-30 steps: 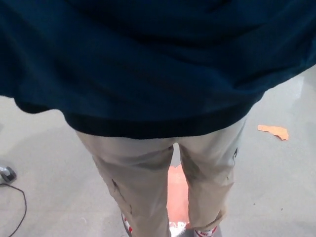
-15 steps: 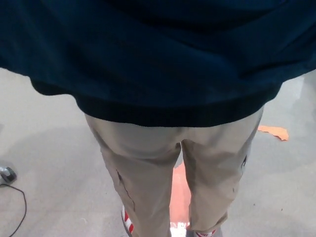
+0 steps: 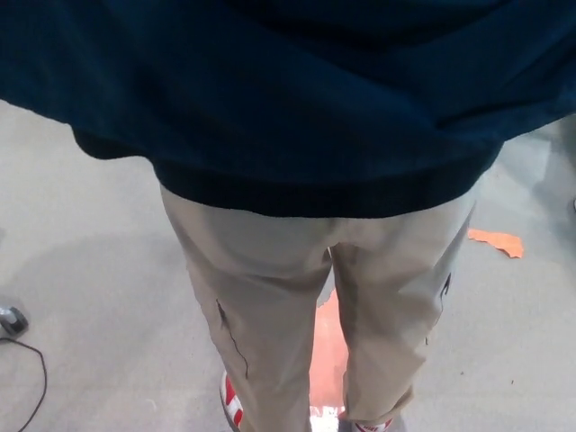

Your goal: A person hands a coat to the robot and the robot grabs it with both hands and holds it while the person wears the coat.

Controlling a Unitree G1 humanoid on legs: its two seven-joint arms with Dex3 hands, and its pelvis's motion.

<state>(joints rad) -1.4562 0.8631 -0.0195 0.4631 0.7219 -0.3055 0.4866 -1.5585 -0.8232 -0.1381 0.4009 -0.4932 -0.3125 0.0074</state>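
A dark navy coat [image 3: 297, 90] fills the whole upper part of the head view, its ribbed hem hanging across the middle. A person stands close with their back to me, and their beige trousers [image 3: 270, 297] show below the hem. Red and white shoes [image 3: 232, 405] peek out at the bottom edge. Neither of my hands shows anywhere in the picture.
The floor [image 3: 81, 270] is grey concrete. An orange patch [image 3: 326, 351] lies on it between the person's legs, and an orange scrap [image 3: 496, 241] lies at the right. A black cable [image 3: 31, 378] and a small metal object [image 3: 11, 318] sit at the lower left.
The coat's hem has risen and its left edge has drawn in to the right, so more of the trousers and the floor at the left show. The person has shifted slightly to the right.
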